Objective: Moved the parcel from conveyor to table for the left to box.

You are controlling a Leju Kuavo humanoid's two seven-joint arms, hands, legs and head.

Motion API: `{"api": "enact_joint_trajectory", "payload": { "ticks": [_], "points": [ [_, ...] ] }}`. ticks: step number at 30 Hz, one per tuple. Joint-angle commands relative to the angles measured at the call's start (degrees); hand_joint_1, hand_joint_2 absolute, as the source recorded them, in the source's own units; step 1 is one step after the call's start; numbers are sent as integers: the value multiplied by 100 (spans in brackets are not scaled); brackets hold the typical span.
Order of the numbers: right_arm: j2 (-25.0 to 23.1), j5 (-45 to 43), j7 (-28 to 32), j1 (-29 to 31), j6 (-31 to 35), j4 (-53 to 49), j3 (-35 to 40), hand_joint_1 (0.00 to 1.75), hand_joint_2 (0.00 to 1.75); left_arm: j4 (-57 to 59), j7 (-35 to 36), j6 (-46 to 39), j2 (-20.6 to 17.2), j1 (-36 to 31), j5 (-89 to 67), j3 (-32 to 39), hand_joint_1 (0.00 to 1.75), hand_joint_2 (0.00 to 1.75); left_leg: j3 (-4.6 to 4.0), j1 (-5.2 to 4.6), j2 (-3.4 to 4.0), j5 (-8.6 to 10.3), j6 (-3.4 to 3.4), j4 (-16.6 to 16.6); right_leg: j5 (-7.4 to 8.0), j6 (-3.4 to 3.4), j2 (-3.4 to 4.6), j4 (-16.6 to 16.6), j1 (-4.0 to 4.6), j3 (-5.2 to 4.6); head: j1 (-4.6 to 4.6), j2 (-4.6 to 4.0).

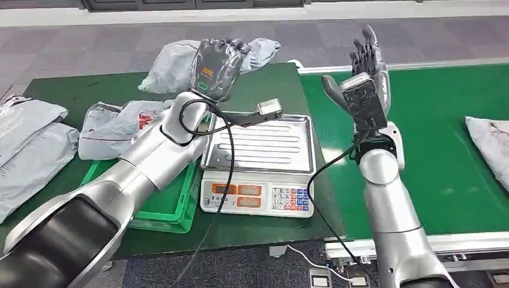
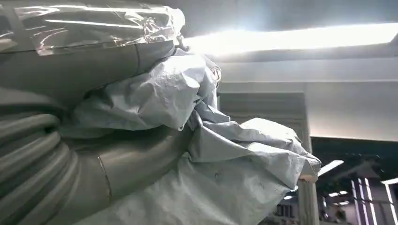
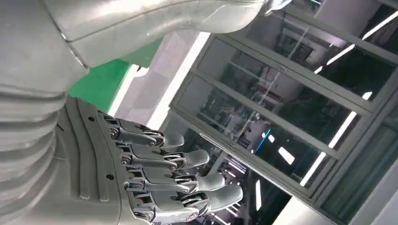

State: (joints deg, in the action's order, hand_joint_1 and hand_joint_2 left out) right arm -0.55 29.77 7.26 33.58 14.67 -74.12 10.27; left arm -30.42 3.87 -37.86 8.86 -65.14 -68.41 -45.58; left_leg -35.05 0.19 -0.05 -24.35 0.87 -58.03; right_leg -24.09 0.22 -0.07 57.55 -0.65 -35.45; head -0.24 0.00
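My left hand (image 1: 217, 65) is raised over the far side of the dark green table (image 1: 72, 96) and grips a crumpled grey plastic parcel (image 1: 170, 65), which sticks out on both sides of it. Close up, the parcel (image 2: 225, 159) bulges between the thumb and the fingers of that hand (image 2: 70, 140). My right hand (image 1: 365, 66) is held up over the left part of the green conveyor (image 1: 444, 120), fingers (image 3: 187, 159) stretched out and apart, with nothing in it.
A weighing scale (image 1: 258, 165) with a steel pan stands at the table's front right. Left of it sits a green crate (image 1: 171, 207). Several grey parcels (image 1: 36, 144) lie at the table's left. Another parcel (image 1: 491, 143) lies on the conveyor's right edge.
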Motion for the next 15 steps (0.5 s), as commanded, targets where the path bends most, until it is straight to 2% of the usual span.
{"api": "enact_joint_trajectory", "payload": {
  "ticks": [1, 3, 4, 6, 8, 10, 12, 13, 14, 15],
  "points": [
    [123, -44, -53, 283, 34, 404, 389, 0, 175, -404, 608, -214, -455, 16, -920, 517, 175, 175, 0, -1, 13, -5, -1, -4, 0, 0, 12, 2, 0, -3, 0, 0],
    [134, -43, -59, 240, 43, 359, 400, 0, 175, -545, 469, -214, -586, 119, -912, 636, 175, 175, 6, -2, 20, -6, 0, 1, 2, -1, 22, -4, -1, 1, 0, 0],
    [167, -34, -92, 202, 67, 307, 416, 0, 175, -670, 432, -214, -633, 266, -938, 1020, 175, 175, 5, -4, 19, -4, 0, 4, 2, -1, 22, -4, -4, 1, 0, 0],
    [184, -34, -92, 185, 65, 292, 414, 0, 175, -714, 374, -214, -678, 300, -929, 1066, 175, 175, 10, -2, 22, -6, 1, 7, 2, -2, 24, -8, -2, 5, 0, 0],
    [246, -39, -150, 79, 92, 162, 398, 0, 175, -987, 563, -214, -852, 541, -1408, 1654, 175, 175, 12, 0, 19, -6, 2, 7, 1, -4, 22, -8, 1, 6, -2, 0],
    [365, -48, -185, -56, 86, 40, 393, 0, 175, -1316, 624, -214, -1303, 866, -1463, 2267, 175, 175, 14, -2, 24, -5, 2, 9, 2, -3, 26, -8, 0, 2, 0, 0],
    [466, -98, -239, -139, 28, 0, 399, 0, 175, -1126, 470, -214, -1604, 961, -1439, 2663, 175, 175, 23, -4, 38, -6, 2, 17, 4, -4, 40, -12, -1, 6, -2, 0],
    [510, -161, -258, -191, 10, -1, 371, 0, 175, -1280, 733, -214, -1910, 1126, -1701, 2823, 175, 175, 16, -2, 32, -6, 2, 12, 3, -3, 34, -7, -1, 2, 0, 0],
    [550, -189, -264, -211, 10, -3, 369, 0, 175, -1228, 825, -214, -2048, 1205, -1827, 2923, 175, 175, 30, -1, 49, -7, 4, 22, 5, -5, 53, -15, 0, 8, -2, 0],
    [610, -226, -261, -247, 25, -3, 340, 0, 175, -1376, 599, -214, -2207, 1368, -1640, 3130, 175, 175, 39, -1, 69, -9, 6, 29, 8, -8, 73, -19, 0, 9, -2, 0]
  ]
}}
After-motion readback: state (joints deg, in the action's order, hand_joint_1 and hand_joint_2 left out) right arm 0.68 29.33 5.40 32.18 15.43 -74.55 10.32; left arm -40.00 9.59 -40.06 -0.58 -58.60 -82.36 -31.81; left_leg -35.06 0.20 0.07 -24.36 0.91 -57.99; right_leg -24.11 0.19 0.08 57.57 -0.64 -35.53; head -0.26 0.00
